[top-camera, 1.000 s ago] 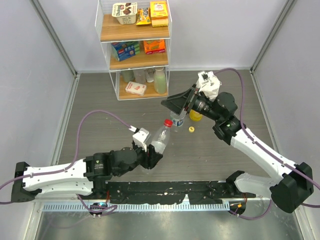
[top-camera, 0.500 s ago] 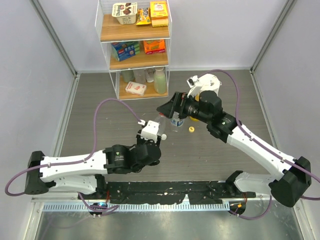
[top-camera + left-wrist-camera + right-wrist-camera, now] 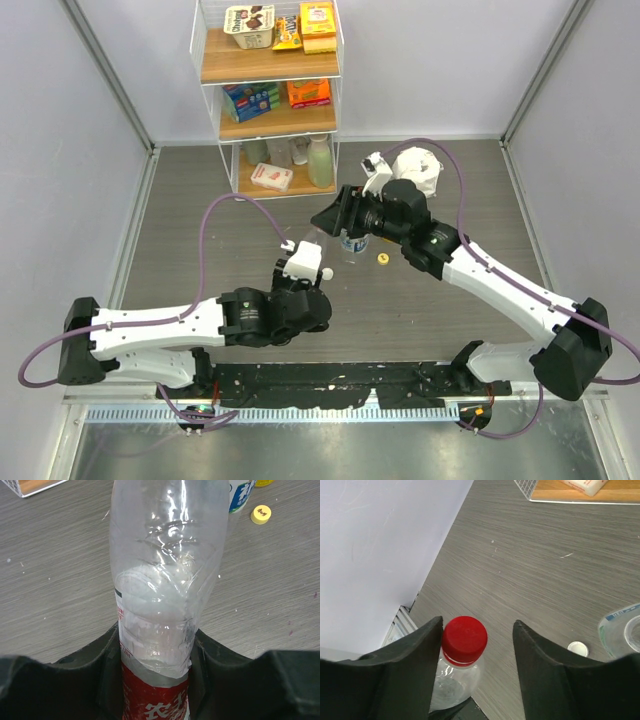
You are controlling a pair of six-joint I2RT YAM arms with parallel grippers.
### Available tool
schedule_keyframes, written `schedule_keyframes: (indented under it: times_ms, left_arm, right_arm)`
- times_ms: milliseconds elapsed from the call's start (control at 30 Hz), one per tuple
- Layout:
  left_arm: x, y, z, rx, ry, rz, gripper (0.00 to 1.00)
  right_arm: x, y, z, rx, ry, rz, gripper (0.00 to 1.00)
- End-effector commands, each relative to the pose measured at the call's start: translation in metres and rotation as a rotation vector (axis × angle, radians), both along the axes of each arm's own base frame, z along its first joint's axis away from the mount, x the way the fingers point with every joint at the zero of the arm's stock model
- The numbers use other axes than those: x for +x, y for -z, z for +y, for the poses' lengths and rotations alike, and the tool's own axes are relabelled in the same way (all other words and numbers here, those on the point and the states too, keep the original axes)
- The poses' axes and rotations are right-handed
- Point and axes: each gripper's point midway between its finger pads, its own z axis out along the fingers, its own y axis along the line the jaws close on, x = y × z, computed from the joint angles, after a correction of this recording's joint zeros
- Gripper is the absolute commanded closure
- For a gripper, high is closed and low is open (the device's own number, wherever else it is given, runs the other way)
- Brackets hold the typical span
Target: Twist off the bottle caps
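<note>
While the left gripper (image 3: 155, 635) is clamped low on the bottle (image 3: 165, 555), the right gripper (image 3: 477, 625) has its jaws apart around the red cap (image 3: 465, 634). The cap is just beside one finger, apart from the other.

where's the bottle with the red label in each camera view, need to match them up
top external: red-label bottle sits mid-table, mostly covered from above, only a bit of clear body showing.
left wrist: it fills the centre of the picture, with the red label at the bottom edge.
right wrist: bottom left, seen from above with its red cap on.
shared landmark: the blue-label bottle stands just beside it in all three.
</note>
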Motion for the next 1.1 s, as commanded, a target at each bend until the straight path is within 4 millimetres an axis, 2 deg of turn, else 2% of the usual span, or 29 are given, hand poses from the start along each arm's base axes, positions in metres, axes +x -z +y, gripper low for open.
schedule_keyframes:
  times_ms: [0,67,100,133,167,367,500,567,600,633,667,700,800,900,1067]
  left_arm:
    - [0.003,-0.02,0.003,-0.072,-0.042,-0.042,1.0]
    - [0.002,-0.018,0.004,-0.066,-0.044,-0.04,1.0]
    - [0.002,-0.018,0.004,-0.068,-0.044,-0.039,1.0]
    - [0.002,-0.016,0.004,-0.062,-0.044,-0.036,1.0]
    - [0.002,-0.016,0.004,-0.061,-0.046,-0.034,1.0]
    - [-0.001,-0.012,0.004,-0.048,-0.042,-0.029,1.0]
    - [-0.003,-0.013,0.006,-0.065,-0.033,-0.024,1.0]
    - [-0.005,-0.013,0.005,-0.083,-0.019,-0.02,1.0]
    - [-0.007,-0.012,0.005,-0.091,-0.009,-0.017,1.0]
    - [-0.009,-0.011,0.004,-0.104,0.003,-0.01,1.0]
    - [-0.01,-0.011,0.002,-0.118,0.02,-0.007,1.0]
    - [-0.012,-0.009,0.002,-0.126,0.042,0.002,1.0]
    - [-0.02,-0.006,-0.005,-0.169,0.111,0.022,1.0]
    - [-0.03,-0.006,-0.016,-0.235,0.201,0.045,1.0]
    - [-0.049,-0.011,-0.032,-0.344,0.357,0.075,1.0]
  right_arm:
    - [0.004,-0.026,0.006,0.064,0.001,-0.044,0.44]
    - [0.002,-0.026,0.007,0.077,-0.004,-0.044,0.52]
    - [0.001,-0.022,0.006,0.075,0.0,-0.033,0.53]
    - [0.001,-0.031,0.006,0.104,0.004,-0.059,0.55]
    - [0.001,-0.028,0.005,0.101,0.003,-0.059,0.57]
    - [-0.003,-0.033,0.006,0.113,-0.027,-0.085,0.86]
    - [-0.012,-0.038,0.008,0.137,-0.076,-0.128,0.98]
    - [-0.017,-0.049,0.008,0.178,-0.105,-0.18,0.99]
    - [-0.02,-0.045,0.008,0.184,-0.131,-0.182,0.99]
    - [-0.024,-0.055,0.008,0.221,-0.153,-0.209,0.98]
    - [-0.028,-0.052,0.007,0.231,-0.189,-0.204,0.98]
    - [-0.029,-0.057,0.007,0.261,-0.202,-0.214,0.98]
    - [-0.035,-0.059,0.003,0.307,-0.276,-0.224,0.98]
    - [-0.043,-0.069,0.001,0.351,-0.342,-0.268,0.98]
    - [-0.067,-0.079,-0.002,0.386,-0.484,-0.322,0.98]
